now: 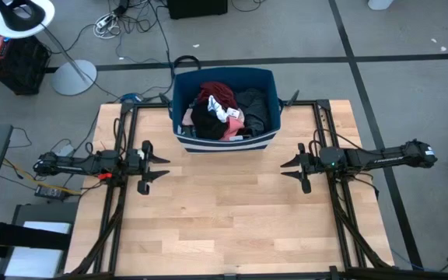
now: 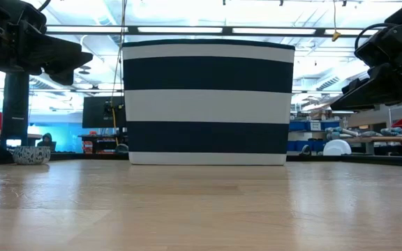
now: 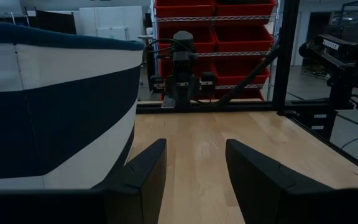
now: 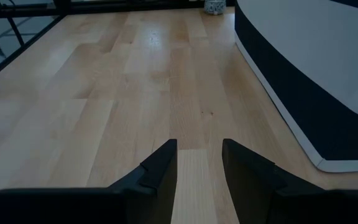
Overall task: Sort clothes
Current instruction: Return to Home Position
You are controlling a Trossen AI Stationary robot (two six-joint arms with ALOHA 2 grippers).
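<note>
My left gripper (image 1: 165, 167) and right gripper (image 1: 284, 169) hang released, empty.
Mixed soft clothes (image 1: 222, 113) sit heaped in the navy-and-white striped fabric bin (image 1: 267, 82); if I brush its wall on a careless swing, the top garment might spill.

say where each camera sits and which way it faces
High: above the table, straight down; both arms, left gripper and right gripper open, bin of clothes.
Low: at table-top height, level at the bin; arms at top corners.
Left wrist: on the left arm, facing the right arm; own fingers.
Right wrist: on the right arm, facing across the table; own fingers.
All four show the bin.
</note>
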